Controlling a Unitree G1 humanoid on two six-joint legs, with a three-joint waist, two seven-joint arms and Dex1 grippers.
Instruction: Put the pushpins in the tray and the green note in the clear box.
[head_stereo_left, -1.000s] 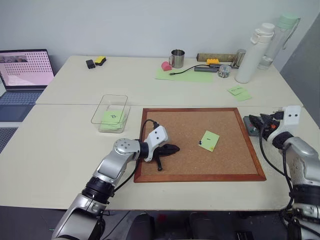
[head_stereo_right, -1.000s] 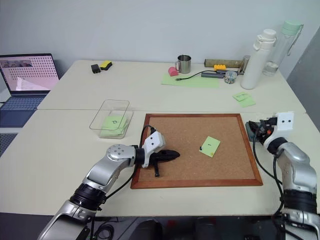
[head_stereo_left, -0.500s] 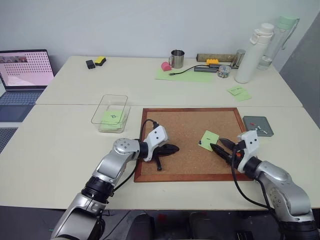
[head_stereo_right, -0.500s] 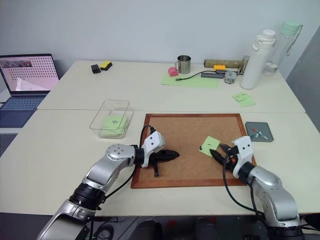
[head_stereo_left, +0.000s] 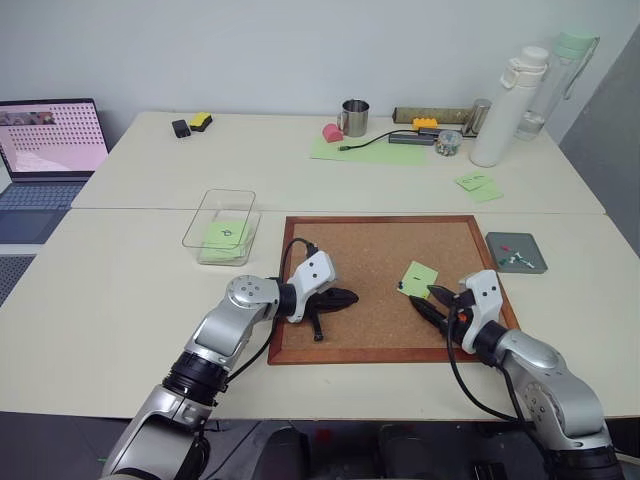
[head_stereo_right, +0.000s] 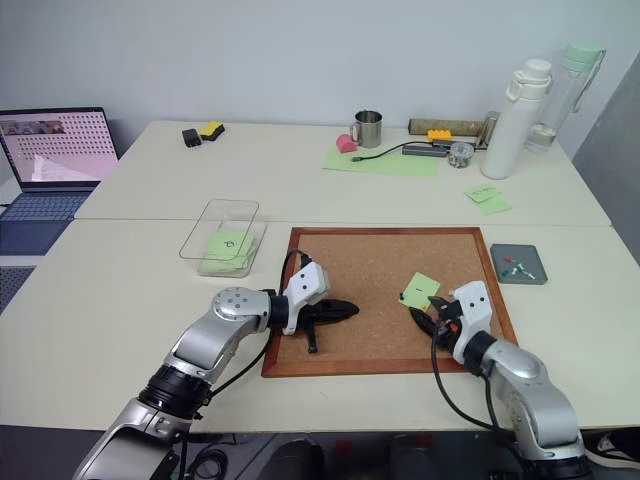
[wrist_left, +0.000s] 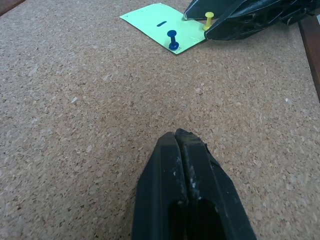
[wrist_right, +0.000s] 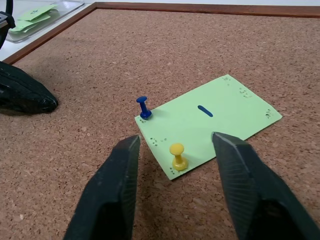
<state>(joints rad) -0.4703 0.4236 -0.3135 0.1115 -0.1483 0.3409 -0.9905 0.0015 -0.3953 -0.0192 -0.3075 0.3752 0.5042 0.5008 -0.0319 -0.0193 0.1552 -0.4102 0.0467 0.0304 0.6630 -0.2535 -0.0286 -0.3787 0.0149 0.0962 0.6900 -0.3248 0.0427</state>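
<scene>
The green note (head_stereo_left: 418, 280) lies on the corkboard (head_stereo_left: 380, 250), held down by two pushpins, one blue (wrist_right: 144, 108) and one yellow (wrist_right: 177, 156). My right gripper (wrist_right: 176, 142) is open just above the board at the note's near edge. Its fingers (wrist_right: 112, 185) stand on either side of the yellow pin without touching it. On the board to the note's left, my left gripper (head_stereo_left: 345, 297) rests shut with nothing in it. The dark-grey tray (head_stereo_left: 530, 245) to the right of the board has a few pushpins (head_stereo_left: 512, 258) in it. The clear box (head_stereo_left: 222, 225) at the board's left holds green notes.
An open laptop (head_stereo_left: 50, 140) stands at the far left. Along the back of the table are a metal mug (head_stereo_left: 354, 117), a large pale-green sheet (head_stereo_left: 365, 150), two tall bottles (head_stereo_left: 505, 105) and a pair of scribbled green notes (head_stereo_left: 478, 184).
My right arm has swung from the tray at the right to the note on the corkboard, and its open jaws now straddle the yellow pin. The left arm has stayed still.
</scene>
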